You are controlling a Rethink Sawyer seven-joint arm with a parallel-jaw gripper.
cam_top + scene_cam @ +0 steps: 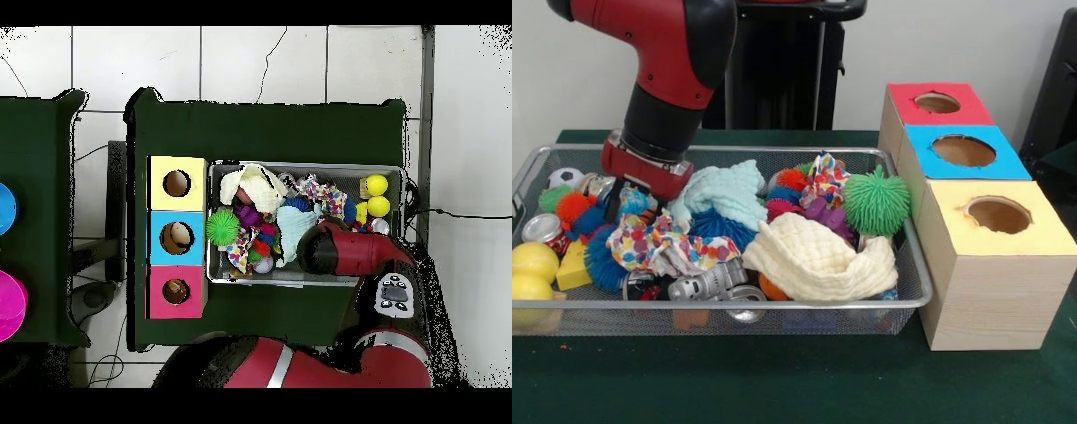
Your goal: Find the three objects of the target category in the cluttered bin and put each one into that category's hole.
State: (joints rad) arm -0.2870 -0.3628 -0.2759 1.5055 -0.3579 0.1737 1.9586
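The wire mesh bin (777, 305) stands on the green table, full of clutter; it also shows in the overhead view (300, 280). No plush animal toy shows plainly. A small orange patch (771, 288) peeks from under the cream cloth, and I cannot tell what it is. My gripper (625, 196) is low in the bin's left part, sunk among spiky balls and a patterned cloth. In the overhead view the arm's end (312, 250) covers it. The red-topped box with its round hole (937, 102) stands farthest back on the right, and it also shows in the overhead view (176, 291).
A blue-topped box (964, 150) and a yellow-topped box (997, 215) stand in a row beside the bin. In the bin lie a green puffer ball (876, 201), a cream cloth (817, 256), a pale blue cloth (728, 194), a silver toy robot (711, 283) and yellow balls (531, 262).
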